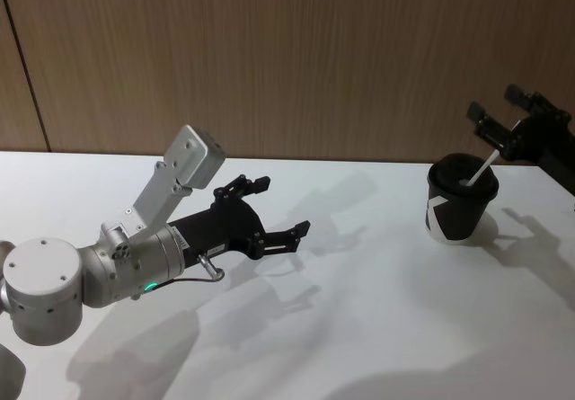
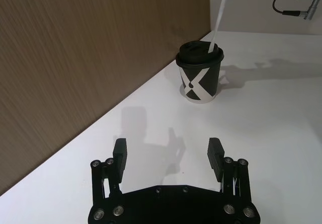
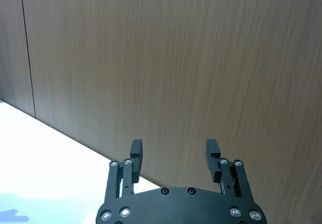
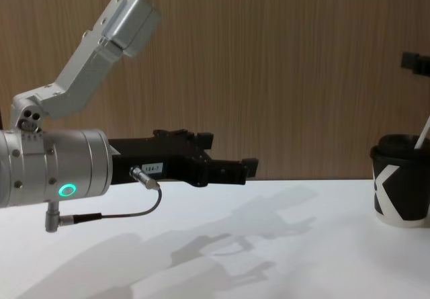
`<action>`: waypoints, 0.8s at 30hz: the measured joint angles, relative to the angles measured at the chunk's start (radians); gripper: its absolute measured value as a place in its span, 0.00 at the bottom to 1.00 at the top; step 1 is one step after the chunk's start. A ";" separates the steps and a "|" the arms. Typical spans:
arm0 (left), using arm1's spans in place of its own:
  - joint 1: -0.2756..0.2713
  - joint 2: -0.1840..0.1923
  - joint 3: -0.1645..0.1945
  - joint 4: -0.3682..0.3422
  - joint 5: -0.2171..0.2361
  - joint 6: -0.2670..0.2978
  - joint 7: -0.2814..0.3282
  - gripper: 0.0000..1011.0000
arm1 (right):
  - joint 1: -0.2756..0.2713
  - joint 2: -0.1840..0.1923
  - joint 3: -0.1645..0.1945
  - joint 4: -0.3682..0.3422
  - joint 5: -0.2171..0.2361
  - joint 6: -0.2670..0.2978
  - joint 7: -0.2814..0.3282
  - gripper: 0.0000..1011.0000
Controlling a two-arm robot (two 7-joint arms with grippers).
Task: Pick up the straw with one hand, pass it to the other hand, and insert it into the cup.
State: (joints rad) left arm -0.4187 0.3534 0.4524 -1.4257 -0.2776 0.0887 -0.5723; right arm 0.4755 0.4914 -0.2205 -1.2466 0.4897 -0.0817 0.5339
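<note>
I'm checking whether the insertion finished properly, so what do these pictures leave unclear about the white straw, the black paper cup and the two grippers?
- Thin white straw: the lower end is hidden inside the black paper cup, so its depth is unknown.
- Chest view: the frame edge cuts off the cup's right side.
- Right gripper: open above the straw; contact with the straw's top is too small to judge. In the left wrist view the top edge crops it.
- Left gripper: open and empty.
</note>
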 joint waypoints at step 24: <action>0.000 0.000 0.000 0.000 0.000 0.000 0.000 0.99 | 0.001 -0.001 0.000 0.002 0.000 0.000 0.000 0.99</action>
State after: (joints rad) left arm -0.4188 0.3534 0.4524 -1.4256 -0.2776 0.0888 -0.5722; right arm 0.4762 0.4906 -0.2204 -1.2448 0.4899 -0.0818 0.5337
